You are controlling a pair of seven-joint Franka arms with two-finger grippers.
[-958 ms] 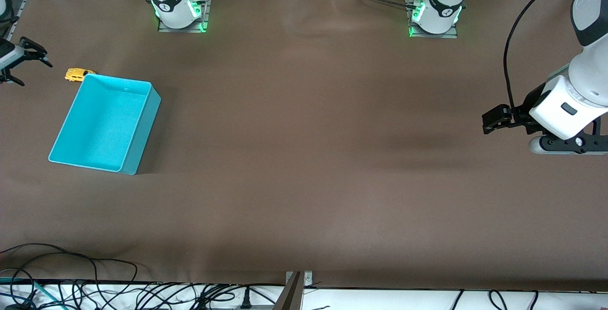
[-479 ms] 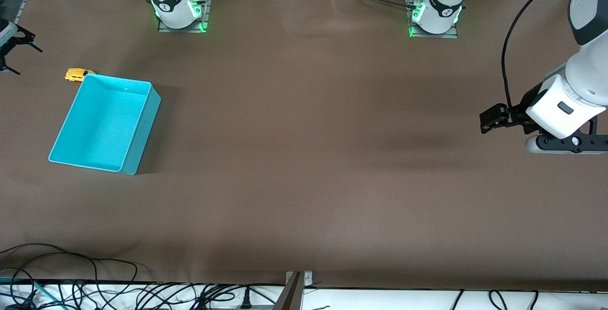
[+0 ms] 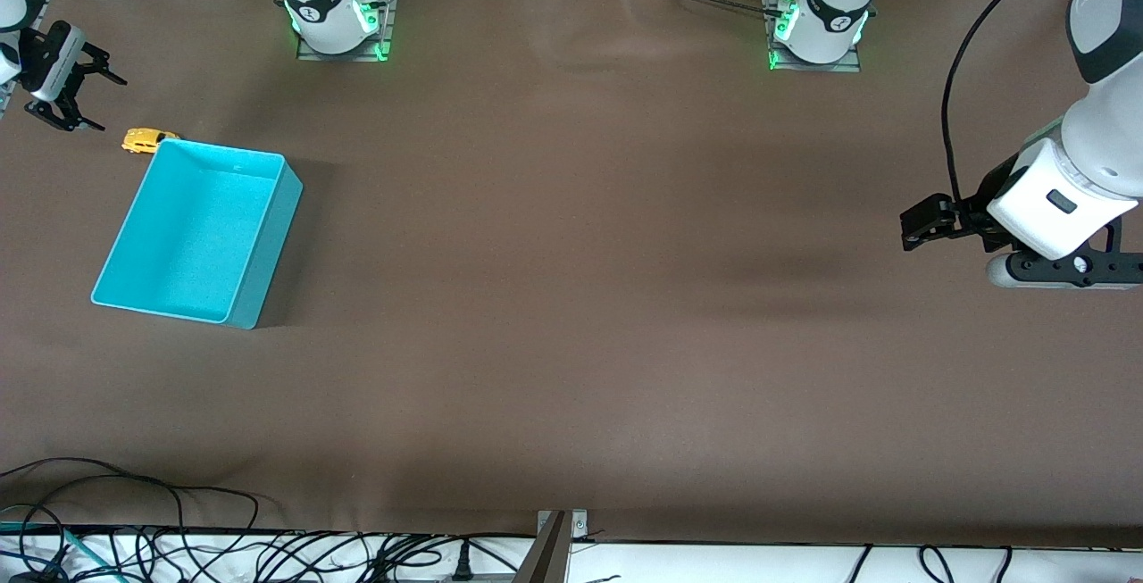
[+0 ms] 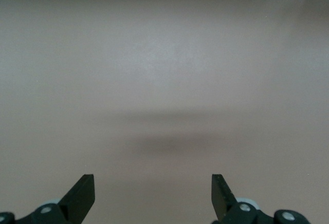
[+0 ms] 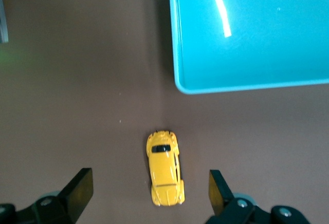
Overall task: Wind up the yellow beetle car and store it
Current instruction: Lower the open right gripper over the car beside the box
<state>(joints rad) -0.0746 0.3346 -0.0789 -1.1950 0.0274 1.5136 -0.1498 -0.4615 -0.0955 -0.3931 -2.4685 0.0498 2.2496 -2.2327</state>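
Two arms were yours to work with at this moment, and only one was placed to reach the yellow beetle car [image 3: 149, 139]. That toy sat on the brown surface [image 3: 571, 297] at the right arm's end, just beside the corner of the cyan bin [image 3: 198, 232] that lies farthest from the front camera; whether it touched the bin wall I could not tell from the front view, though the right wrist view showed a clear strip of surface between the car [image 5: 165, 167] and the bin's rim [image 5: 177, 54].

Your right gripper [image 3: 79, 99] hung over the surface near the car, toward the table's edge from it, with its fingers spread wide and nothing between them. In the right wrist view the car lay between the two fingers [image 5: 77, 190], its long axis running along the line of approach and so across the line on which the fingers close. By my reading, that meant the fingers would meet the car's flanks if you brought them straight down.

Your left gripper [image 3: 924, 226] waited well apart at the left arm's end, over bare surface, its fingers [image 4: 82, 196] open and empty.

I judged the task barely begun: car not yet grasped, bin empty.
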